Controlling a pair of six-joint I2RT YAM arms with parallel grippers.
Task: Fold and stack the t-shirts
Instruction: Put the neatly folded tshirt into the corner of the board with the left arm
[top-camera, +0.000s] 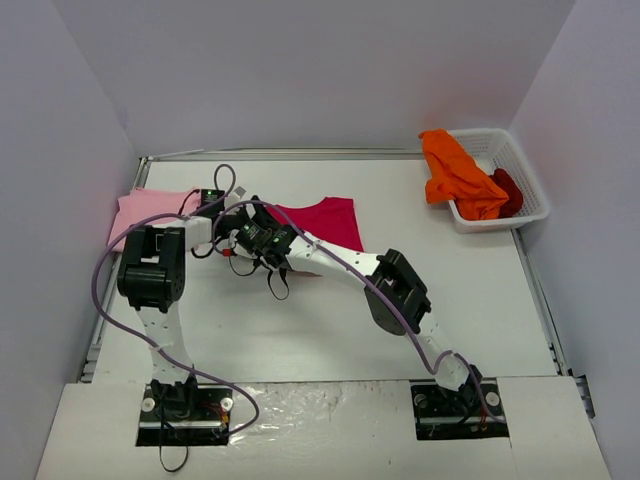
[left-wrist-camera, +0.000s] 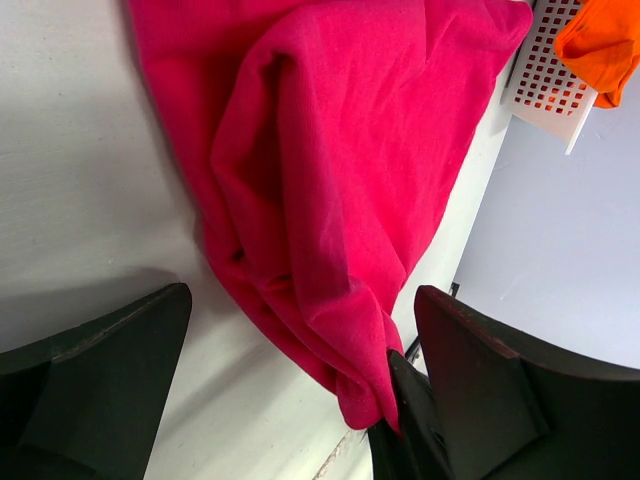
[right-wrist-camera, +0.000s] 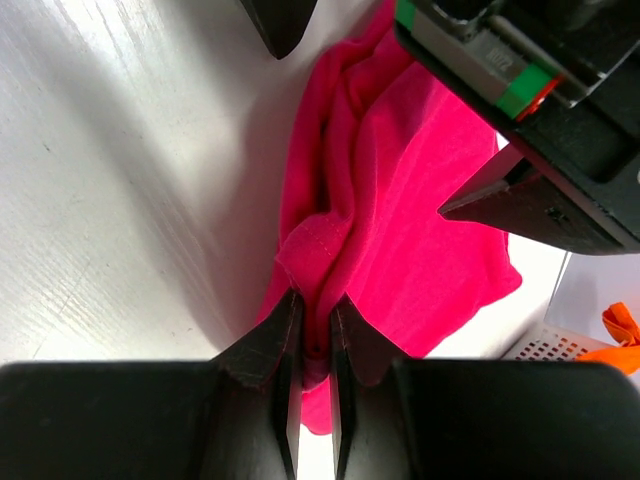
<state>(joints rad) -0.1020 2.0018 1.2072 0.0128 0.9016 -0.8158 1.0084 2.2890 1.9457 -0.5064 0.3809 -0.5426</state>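
Observation:
The crimson-magenta t-shirt (top-camera: 325, 222) lies bunched at the table's back middle. My right gripper (right-wrist-camera: 315, 330) is shut on a raised fold of it (right-wrist-camera: 420, 200), with cloth pinched between the fingers. My left gripper (left-wrist-camera: 300, 370) hangs open and wide over the same shirt (left-wrist-camera: 340, 150), its fingers (left-wrist-camera: 100, 380) holding nothing. Both grippers meet at the shirt's left end (top-camera: 250, 232). A pale pink t-shirt (top-camera: 150, 210) lies flat at the back left. An orange t-shirt (top-camera: 455, 175) and a dark red one (top-camera: 508, 190) sit in the basket.
The white mesh basket (top-camera: 520, 215) stands at the back right by the wall; its corner (left-wrist-camera: 545, 80) shows in the left wrist view. Grey walls close in the table on three sides. Purple cables loop from both arms over the table's left half.

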